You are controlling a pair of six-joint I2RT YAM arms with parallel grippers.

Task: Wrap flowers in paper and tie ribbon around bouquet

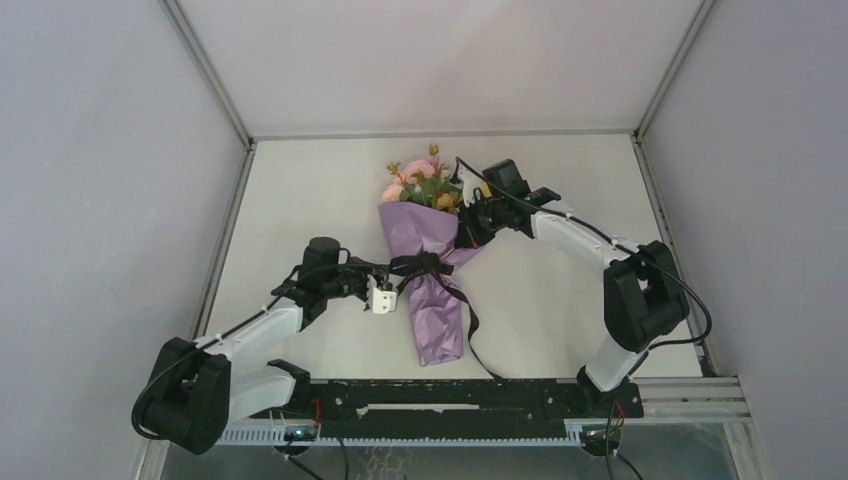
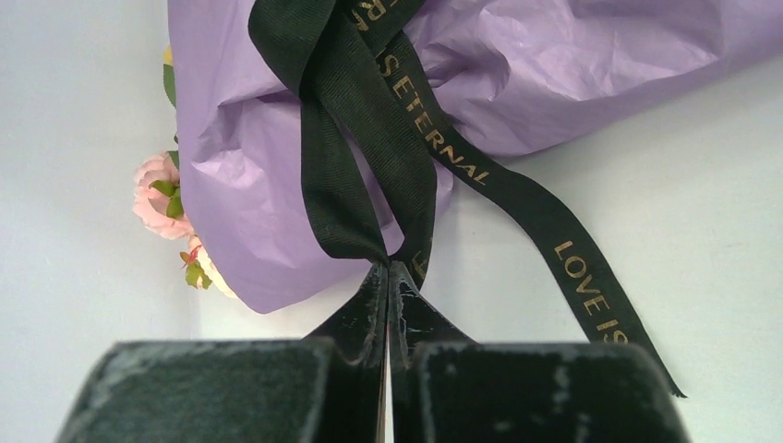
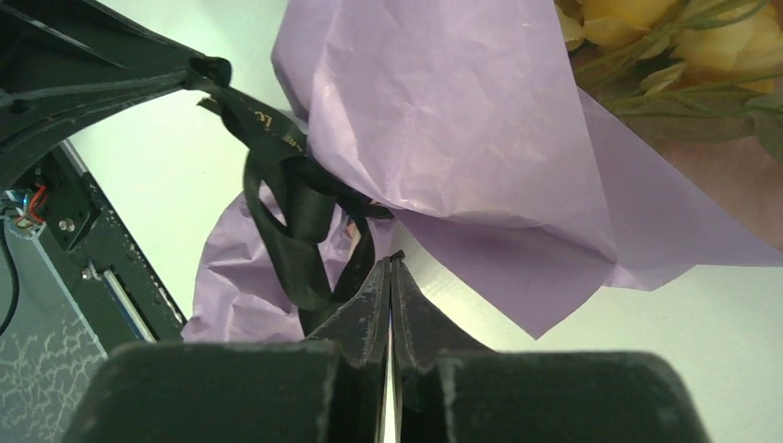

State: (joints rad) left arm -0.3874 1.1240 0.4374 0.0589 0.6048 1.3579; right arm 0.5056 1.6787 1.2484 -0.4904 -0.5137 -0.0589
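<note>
The bouquet (image 1: 425, 275) lies on the table (image 1: 570, 300), left gripper (image 2: 388, 268) pinching its waist ribbon (image 2: 369, 120), right gripper (image 3: 392, 263) clenched, seemingly empty, beside the paper (image 3: 443, 120); a one-sided tug could drag it or loosen the ribbon.

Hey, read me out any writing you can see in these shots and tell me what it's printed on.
"LOVE IS": gold capitals on the black ribbon, near its loose end, in the left wrist view.
"IS ETERNAL": the same ribbon, higher up, where it crosses the purple wrap.
More gold letters at the top edge of that view are cut off and unreadable.
The ribbon's lettering in the right wrist view is too blurred to read, and in the top view too small.
</note>
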